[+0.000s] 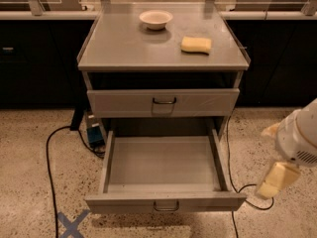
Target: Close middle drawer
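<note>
The middle drawer [163, 165] is a wide, shallow grey tray, pulled fully out of the grey cabinet and empty. Its low front panel carries a small dark loop handle [166, 206]. Above it, the taller-fronted grey drawer [203, 102], with a pale square patch by its handle, is pushed in. My gripper [275, 180] is a pale yellowish end hanging from the white arm [299, 138] at the right edge. It sits to the right of the open drawer's front corner and does not touch it.
On the cabinet top [124, 43] are a white bowl [155, 19] and a yellow sponge [196, 44]. Black cables [48, 157] lie on the speckled floor at both sides. A blue box [94, 133] sits at the left, with a blue tape X [72, 224] at the front left. Dark counters stand behind.
</note>
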Available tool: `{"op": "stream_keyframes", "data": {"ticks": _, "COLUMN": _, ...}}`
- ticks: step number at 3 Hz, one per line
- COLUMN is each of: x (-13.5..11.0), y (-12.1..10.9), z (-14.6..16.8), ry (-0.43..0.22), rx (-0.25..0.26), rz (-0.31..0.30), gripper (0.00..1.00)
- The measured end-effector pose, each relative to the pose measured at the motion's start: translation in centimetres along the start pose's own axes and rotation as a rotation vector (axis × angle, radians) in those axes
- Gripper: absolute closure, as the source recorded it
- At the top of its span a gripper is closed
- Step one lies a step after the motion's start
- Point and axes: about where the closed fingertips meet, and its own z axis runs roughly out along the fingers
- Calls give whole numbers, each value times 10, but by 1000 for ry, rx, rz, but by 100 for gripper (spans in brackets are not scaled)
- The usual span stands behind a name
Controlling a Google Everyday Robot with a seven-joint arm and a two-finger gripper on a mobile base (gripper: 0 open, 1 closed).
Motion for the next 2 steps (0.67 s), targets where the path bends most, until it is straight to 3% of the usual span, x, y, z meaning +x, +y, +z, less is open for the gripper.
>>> {"op": "stream_keyframes", "data": {"ticks": 2, "x": 1, "y": 3, "z": 4, "ry": 3, "rx": -6, "rz": 0, "gripper": 65}}
